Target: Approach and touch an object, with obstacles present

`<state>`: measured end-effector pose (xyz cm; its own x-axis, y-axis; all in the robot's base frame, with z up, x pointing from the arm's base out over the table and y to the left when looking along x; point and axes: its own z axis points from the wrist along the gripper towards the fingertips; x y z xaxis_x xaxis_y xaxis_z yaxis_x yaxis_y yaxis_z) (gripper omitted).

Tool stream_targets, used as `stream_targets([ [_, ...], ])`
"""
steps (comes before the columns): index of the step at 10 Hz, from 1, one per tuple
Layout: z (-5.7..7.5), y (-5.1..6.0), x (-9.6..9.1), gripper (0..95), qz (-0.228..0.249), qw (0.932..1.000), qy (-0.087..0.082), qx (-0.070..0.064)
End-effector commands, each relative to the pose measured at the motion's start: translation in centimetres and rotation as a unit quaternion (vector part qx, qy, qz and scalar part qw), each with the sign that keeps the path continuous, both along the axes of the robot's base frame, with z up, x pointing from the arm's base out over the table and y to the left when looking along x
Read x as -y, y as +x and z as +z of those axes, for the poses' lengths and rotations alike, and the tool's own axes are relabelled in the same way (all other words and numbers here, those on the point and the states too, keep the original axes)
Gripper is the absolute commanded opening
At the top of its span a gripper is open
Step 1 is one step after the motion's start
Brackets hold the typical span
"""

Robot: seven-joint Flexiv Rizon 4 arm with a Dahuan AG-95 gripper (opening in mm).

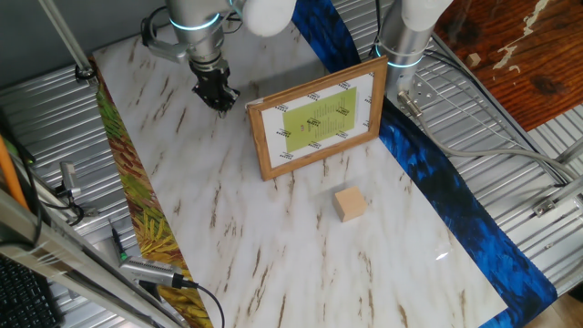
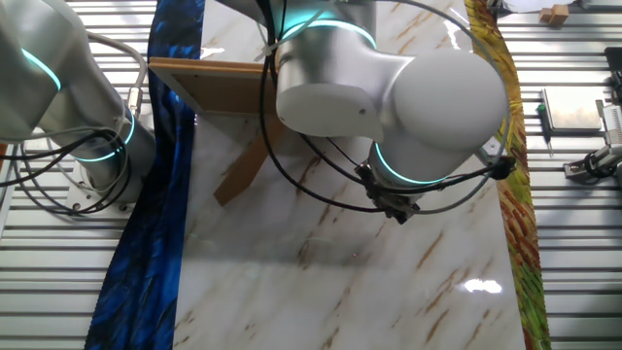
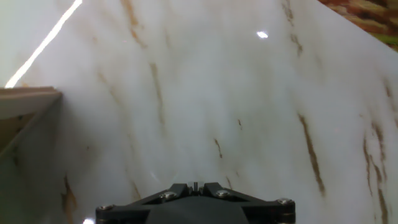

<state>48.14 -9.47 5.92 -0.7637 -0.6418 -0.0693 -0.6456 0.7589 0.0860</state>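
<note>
The small tan wooden cube [image 1: 350, 204] rests on the marbled table top, in front of the picture frame. The frame [image 1: 319, 117], brown wood with a white mat and a yellow-green panel, stands upright on a rear prop; its back [image 2: 209, 87] shows in the other fixed view and its edge [image 3: 28, 102] at the left of the hand view. My gripper [image 1: 220, 98] hangs behind the frame's left end, low over the table, far from the cube. Its fingers [image 3: 196, 186] are pressed together with nothing between them. The cube is hidden in the hand view.
A blue cloth strip [image 1: 428, 164] runs along the table's right side, and a yellow-green patterned strip [image 1: 137, 200] runs along its left. A second arm's base [image 1: 405, 46] stands behind the frame. Cables and tools [image 1: 146, 273] lie at the front left.
</note>
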Motion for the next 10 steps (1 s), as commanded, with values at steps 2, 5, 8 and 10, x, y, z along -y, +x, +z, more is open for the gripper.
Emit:
stream_targets([
  [2,0.0,0.0,-0.1,0.0,0.021,0.9998,0.001,0.002],
  [5,0.0,0.0,-0.1,0.0,0.025,0.9997,-0.001,0.003],
  [8,-0.6,2.6,-4.7,0.0,-0.002,0.9999,-0.011,0.011],
  [10,-0.5,3.8,-7.4,0.0,-0.013,0.9997,-0.011,0.016],
])
